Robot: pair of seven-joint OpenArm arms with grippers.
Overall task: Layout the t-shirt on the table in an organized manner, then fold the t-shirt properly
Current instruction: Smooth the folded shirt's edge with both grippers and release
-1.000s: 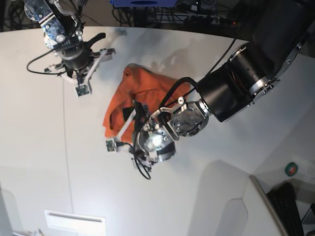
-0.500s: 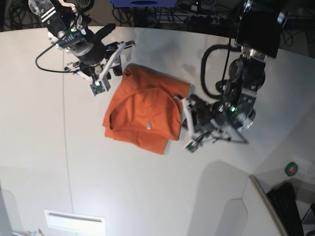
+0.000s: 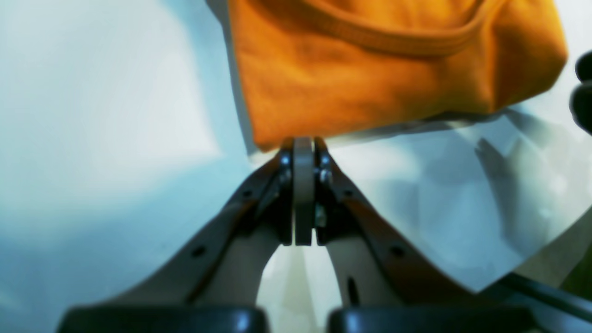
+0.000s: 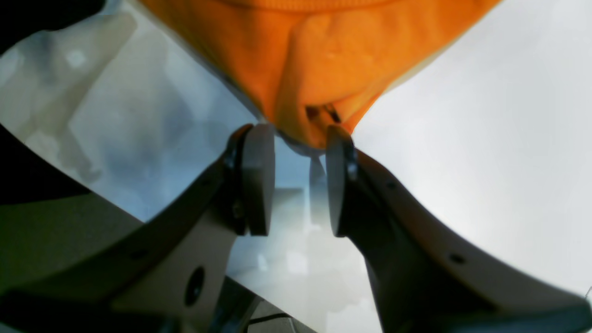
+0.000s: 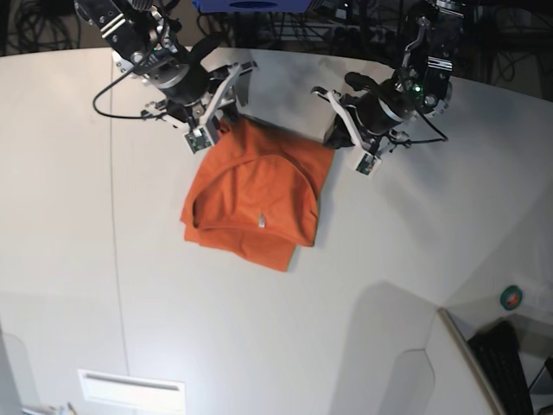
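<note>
Ideally, the half-open right gripper [image 4: 296, 178] closes on the bright orange soft cloth t-shirt [image 5: 251, 197] corner between its pads (nothing gripped yet), mirroring the left gripper [image 3: 303, 152], clamped shut at the opposite corner's edge.

The left gripper [image 3: 304, 152] was low over the shirt's front edge a second ago. It has swung up to the shirt's [image 5: 251, 199] far corner, and its jaws have gone from wide apart to pressed together at the cloth's edge. The right gripper [image 4: 296, 143] has slid across to the other far corner and parted its jaws around a fold.
</note>
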